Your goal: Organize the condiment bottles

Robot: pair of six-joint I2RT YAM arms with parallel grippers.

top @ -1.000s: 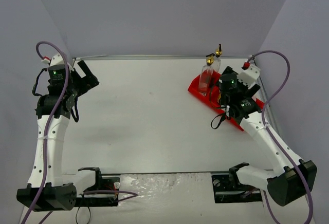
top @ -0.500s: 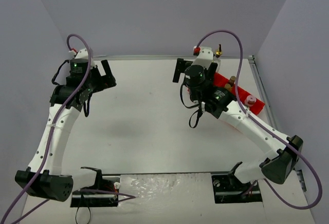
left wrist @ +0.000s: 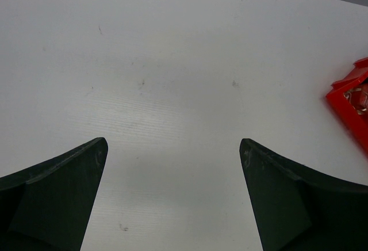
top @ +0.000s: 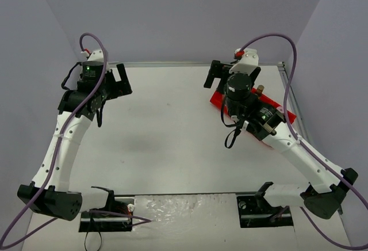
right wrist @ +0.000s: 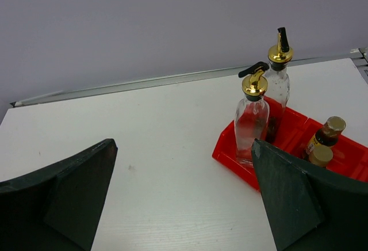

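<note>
Two tall clear glass condiment bottles with gold pour spouts stand upright in the far left end of the red tray. Two small amber gold-capped bottles stand further along the tray. My right gripper hangs open and empty over bare table, left of the tray. From above, the right gripper is at the tray's left end and the arm covers most of the tray; one amber bottle peeks out. My left gripper is open and empty over the far-left table.
The white table runs to a metal rail at the back wall. A corner of the red tray shows at the right edge of the left wrist view. Both arm bases sit at the near edge.
The right gripper left the tray, swung left over the table, then drifted back toward the tray's left end, staying open. The left arm moved right from the table's left edge.
</note>
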